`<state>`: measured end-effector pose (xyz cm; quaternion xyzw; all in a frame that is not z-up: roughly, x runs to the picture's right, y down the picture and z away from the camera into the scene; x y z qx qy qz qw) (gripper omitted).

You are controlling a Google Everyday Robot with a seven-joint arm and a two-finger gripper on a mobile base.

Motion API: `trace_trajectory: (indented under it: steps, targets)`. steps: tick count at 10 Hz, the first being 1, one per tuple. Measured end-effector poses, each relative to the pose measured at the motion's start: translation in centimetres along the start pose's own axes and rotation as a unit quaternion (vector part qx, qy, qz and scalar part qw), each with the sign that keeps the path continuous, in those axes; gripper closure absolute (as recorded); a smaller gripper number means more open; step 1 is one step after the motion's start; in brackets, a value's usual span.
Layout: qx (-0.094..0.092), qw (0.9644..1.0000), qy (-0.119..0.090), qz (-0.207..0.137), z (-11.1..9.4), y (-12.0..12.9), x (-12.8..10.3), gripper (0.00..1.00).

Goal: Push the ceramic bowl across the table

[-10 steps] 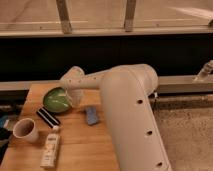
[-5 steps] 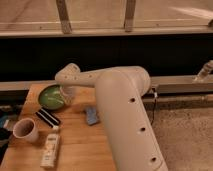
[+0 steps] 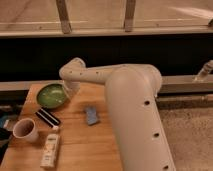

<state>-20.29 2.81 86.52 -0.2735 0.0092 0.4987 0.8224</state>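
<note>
A white mug [image 3: 25, 130] with a dark inside was seen standing upright near the left edge of the table [image 3: 95, 145], toward the front left corner. Just right of it, a pale carton-like package [image 3: 50, 149] lay flat near the front edge, and a flat black rectangular object [image 3: 48, 117] lay at a slant between the mug and the ceramic bowl [image 3: 52, 95]. The ceramic bowl, green and glossy, was found upright near the back left corner of the table, close to the back edge. The gripper [image 3: 71, 90] was placed directly at the bowl's right rim, touching or nearly touching it; whether its fingers were spread or closed cannot be told. A small blue object [image 3: 91, 115] lay flat near the middle of the table. The large white arm [image 3: 132, 107] was stretched over the right half of the tabletop.
</note>
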Motion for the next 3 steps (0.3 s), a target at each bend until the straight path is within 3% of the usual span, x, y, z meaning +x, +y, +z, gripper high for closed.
trace_trajectory:
  steps: [3]
  targets:
    - [0.039, 0.9973, -0.047, 0.040, -7.2, -4.7, 1.4, 0.97]
